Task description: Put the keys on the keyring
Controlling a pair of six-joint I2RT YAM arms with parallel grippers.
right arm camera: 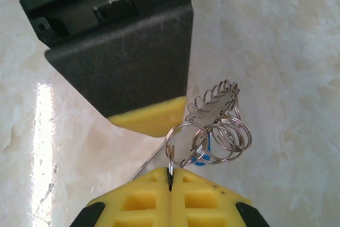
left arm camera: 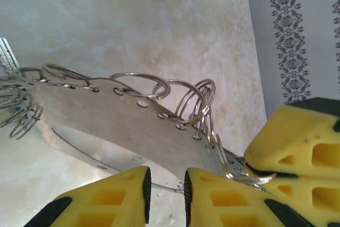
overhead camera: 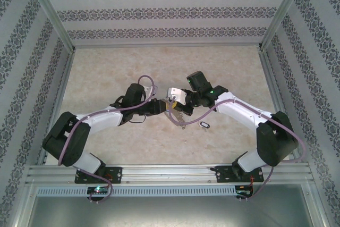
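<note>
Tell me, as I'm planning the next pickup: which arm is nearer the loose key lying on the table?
Right. The loose key lies just on the near side of the right arm; the left arm ends farther off to its left, beyond the keyring.

My bench top [overhead camera: 159, 67] is a pale beige slab with a cloudy marble pattern. It is glossy enough to throw back a bright streak of light in the right wrist view. My white walls [overhead camera: 170, 11] stand round it on three sides, papered with bands of dark floral ornament. Aluminium posts [overhead camera: 52, 11] rise at the far corners. An aluminium rail [overhead camera: 170, 173] lies along the near edge, with a grey slotted cable duct [overhead camera: 170, 190] on its near side.
</note>
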